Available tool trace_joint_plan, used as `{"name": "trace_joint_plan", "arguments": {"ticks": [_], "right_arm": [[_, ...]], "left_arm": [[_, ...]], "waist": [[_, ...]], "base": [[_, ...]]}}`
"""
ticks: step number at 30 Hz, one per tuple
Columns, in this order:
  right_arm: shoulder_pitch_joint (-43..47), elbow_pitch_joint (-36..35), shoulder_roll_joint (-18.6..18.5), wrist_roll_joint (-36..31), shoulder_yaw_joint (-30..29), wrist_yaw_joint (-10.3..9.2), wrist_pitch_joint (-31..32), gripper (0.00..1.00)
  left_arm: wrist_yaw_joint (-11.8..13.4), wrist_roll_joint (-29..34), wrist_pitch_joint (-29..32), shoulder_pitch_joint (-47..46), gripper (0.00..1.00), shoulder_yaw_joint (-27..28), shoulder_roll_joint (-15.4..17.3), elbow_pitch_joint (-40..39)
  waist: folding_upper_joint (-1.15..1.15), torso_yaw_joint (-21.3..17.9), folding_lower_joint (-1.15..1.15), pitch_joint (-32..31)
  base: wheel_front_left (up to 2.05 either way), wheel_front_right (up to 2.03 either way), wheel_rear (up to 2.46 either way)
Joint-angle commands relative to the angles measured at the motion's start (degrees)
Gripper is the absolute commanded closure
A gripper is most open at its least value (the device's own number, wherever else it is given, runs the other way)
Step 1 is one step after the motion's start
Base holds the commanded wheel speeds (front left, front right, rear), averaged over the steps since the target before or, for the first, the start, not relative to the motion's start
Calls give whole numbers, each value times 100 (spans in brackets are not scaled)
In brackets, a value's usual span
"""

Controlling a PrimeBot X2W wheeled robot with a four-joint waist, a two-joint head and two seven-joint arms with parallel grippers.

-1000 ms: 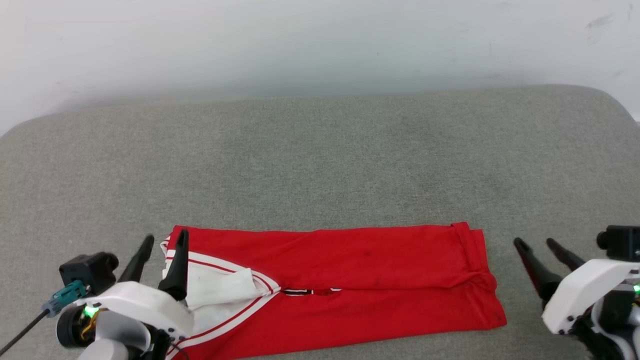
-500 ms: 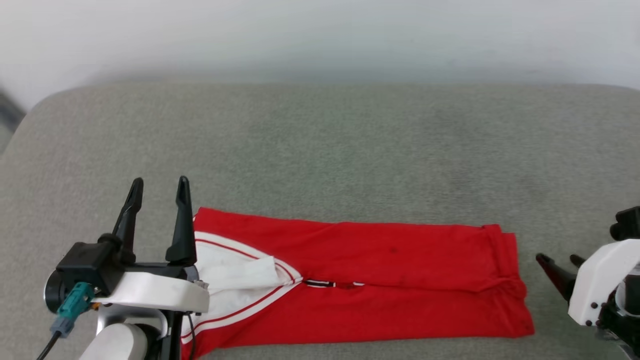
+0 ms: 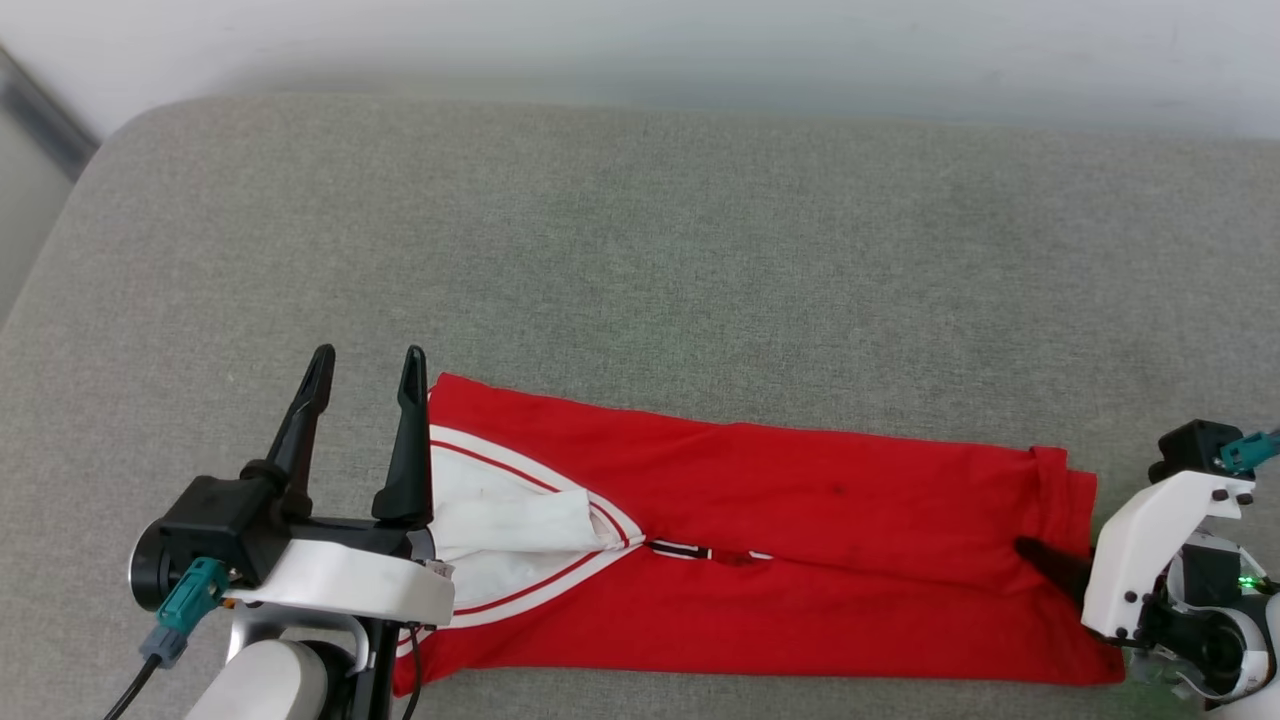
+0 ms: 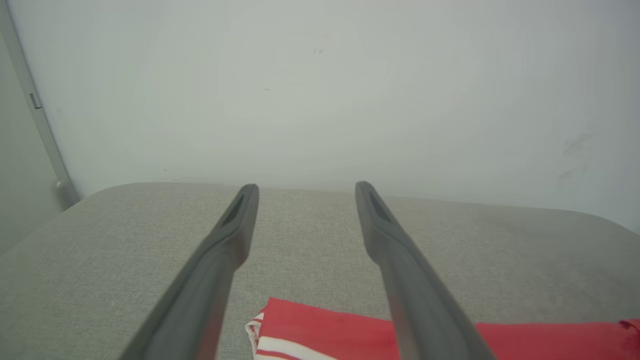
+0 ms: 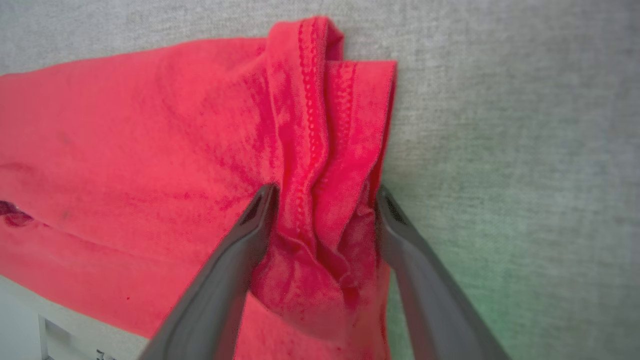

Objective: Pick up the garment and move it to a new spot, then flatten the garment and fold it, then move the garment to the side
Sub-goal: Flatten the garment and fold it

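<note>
Finds garment [image 3: 800, 520] folded lengthwise at 6 o'clock on cushion [image 3: 640, 250], cross fold and side move seemingly pending, left gripper [image 3: 368, 352] spread empty at 8 o'clock, right gripper [image 5: 325, 192] spread, straddling hem [image 5: 310, 100] at 4 o'clock, unclamped

Bare cushion [image 3: 640, 250] beyond garment [image 3: 820, 500] (wall [image 3: 700, 40] behind)

The red jersey-style garment [image 3: 800, 500] has its black lettering [image 3: 700, 552] tucked in the fold, with too little showing to read. The left gripper [image 3: 368, 352] covers part of its white-sleeved end. On the right gripper [image 5: 325, 190], a white housing [image 3: 1130, 560] hides all but one of the dark fingers [image 3: 1050, 565] in the head view. The left wrist view's bottom edge cuts the garment off.
</note>
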Motion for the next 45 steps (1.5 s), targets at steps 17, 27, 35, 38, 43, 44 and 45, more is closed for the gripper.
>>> {"name": "trace_joint_plan", "arguments": {"ticks": [17,27,35,38,43,44,45], "right_arm": [[-149,238,-378,305,361,-1,-404,100],[6,256,-492,124,-770,-1,-293,100],[-244,263,743,1265,-1993,0,1120,100],[-288,214,979,1923,-2129,0,1737,100],[-424,658,1067,3669,-1627,0,2117,100],[-439,744,1049,3963,-1410,0,2045,100],[-442,822,1041,4183,-1154,0,1954,100]], "left_arm": [[222,-118,172,459,0,48,150,-10],[290,-128,211,619,0,33,201,-83],[296,-176,267,628,0,11,230,-107],[278,-177,285,595,0,-17,232,-94],[208,-174,342,480,0,-105,212,-54],[197,-177,355,472,0,-127,201,-46],[191,-181,358,455,0,-150,190,-40]], "waist": [[0,-628,0,-713],[0,-845,0,-774],[0,-911,0,-787],[0,-873,0,-796],[0,-700,0,-801],[0,-663,0,-800],[0,-621,0,-800]], "base": [[0,0,0],[0,0,0],[0,0,0],[0,0,0],[0,0,0],[0,0,0],[0,0,0]]}}
